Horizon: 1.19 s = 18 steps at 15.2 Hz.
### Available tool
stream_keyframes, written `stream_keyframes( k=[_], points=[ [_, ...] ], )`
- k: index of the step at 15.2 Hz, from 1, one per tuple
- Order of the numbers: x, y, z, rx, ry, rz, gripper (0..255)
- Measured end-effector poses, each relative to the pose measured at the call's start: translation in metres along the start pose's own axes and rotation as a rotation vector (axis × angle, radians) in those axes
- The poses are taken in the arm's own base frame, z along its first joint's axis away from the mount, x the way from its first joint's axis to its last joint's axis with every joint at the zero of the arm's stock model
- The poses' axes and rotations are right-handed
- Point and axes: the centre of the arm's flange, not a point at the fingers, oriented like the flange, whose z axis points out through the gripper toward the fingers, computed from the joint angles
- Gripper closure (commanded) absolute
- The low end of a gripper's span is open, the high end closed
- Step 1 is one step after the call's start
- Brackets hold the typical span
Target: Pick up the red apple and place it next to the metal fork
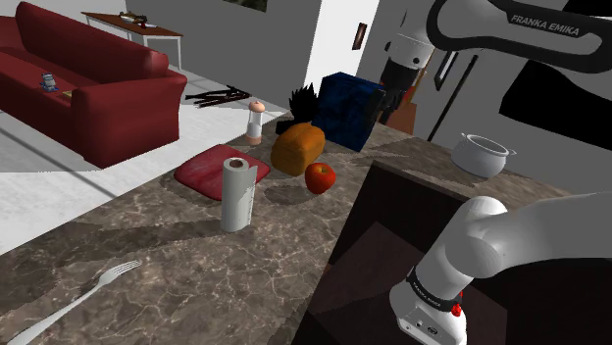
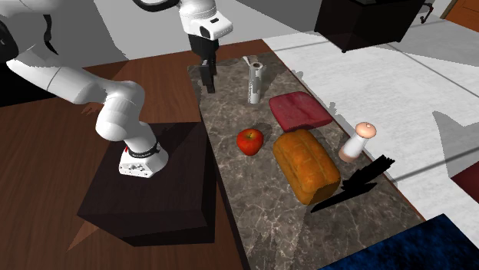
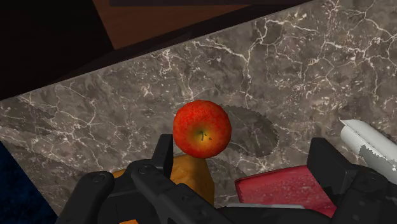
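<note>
Open gripper (image 3: 243,147) over the red apple (image 3: 202,128), nothing held.
My fingers stand spread wide, high above the marble counter (image 1: 177,245). The red apple sits below me, untouched, nearer one finger than the other and just beside the brown loaf (image 1: 297,149). The fork (image 1: 74,304) lies well apart, at the shoulder view's lower left.
</note>
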Motion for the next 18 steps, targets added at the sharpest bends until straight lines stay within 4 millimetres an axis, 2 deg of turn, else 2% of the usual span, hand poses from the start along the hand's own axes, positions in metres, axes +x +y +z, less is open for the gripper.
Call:
stream_keyframes(
  k=[1,3,7,11,16,18],
  points=[
    [0.000,0.000,0.000,0.000,0.000,0.000,0],
    [0.008,0.000,0.014,0.000,0.002,0.000,0],
    [0.028,0.006,0.055,-0.003,0.011,0.001,0],
    [0.060,0.011,0.099,-0.004,0.022,0.001,0],
    [0.089,0.018,0.157,-0.007,0.036,0.002,0],
    [0.099,0.021,0.173,-0.008,0.040,0.002,0]
  ],
)
